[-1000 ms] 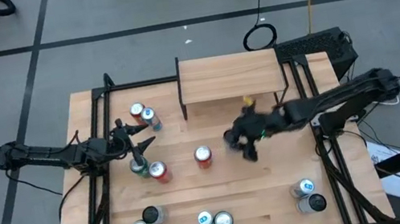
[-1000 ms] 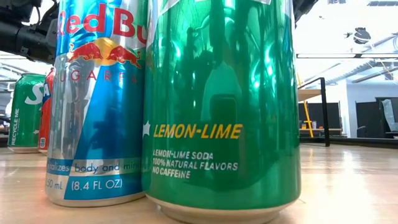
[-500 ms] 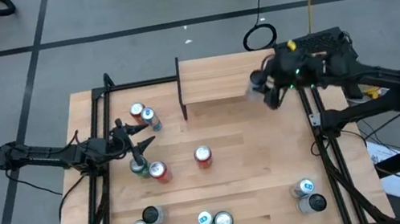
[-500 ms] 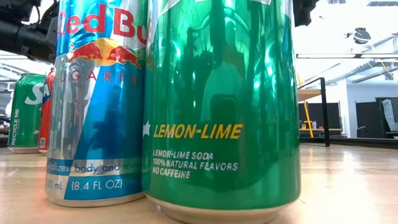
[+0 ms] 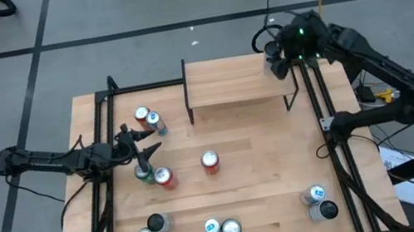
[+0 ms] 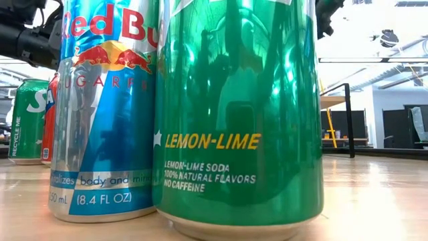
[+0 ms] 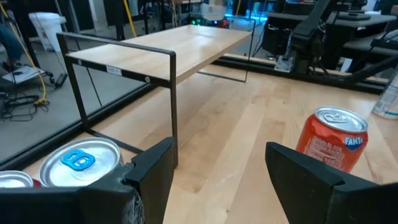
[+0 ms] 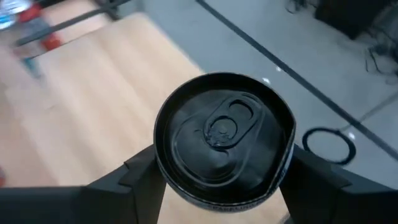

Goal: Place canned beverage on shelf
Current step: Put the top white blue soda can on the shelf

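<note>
Since the earlier frames the right gripper (image 5: 276, 63) has swung from the middle of the table up to the shelf's (image 5: 235, 79) far right corner, at about one o'clock in the high view, carrying a black can (image 8: 222, 143) with it. Only the right wrist view shows that grip plainly: its two dark fingers (image 8: 134, 177) are clamped on either side of the can, whose black lid and pull tab face the camera, with the light wood board and grey floor behind. From above, the can is only a small dark-topped shape at the gripper, and whether it touches the board cannot be told.

At nine o'clock the left gripper (image 5: 140, 141) has stayed put, its fingers spread apart and holding nothing, just above a green can (image 5: 143, 173) and a red can (image 5: 163, 177). Its wrist view (image 7: 217, 168) looks between those fingers at the shelf's black side support, an orange Fanta can (image 7: 331, 144) and a blue-tabbed can top (image 7: 79, 163).

Near the table's middle stands a red can (image 5: 210, 161); two more cans (image 5: 148, 118) sit at ten o'clock, and others line the six o'clock edge and the five o'clock corner (image 5: 318, 203).

Level with the tabletop, the low view is filled by a green lemon-lime can (image 6: 237, 114) touching a blue-and-silver Red Bull can (image 6: 103, 114); the shelf shows small at three o'clock (image 6: 332, 102).
</note>
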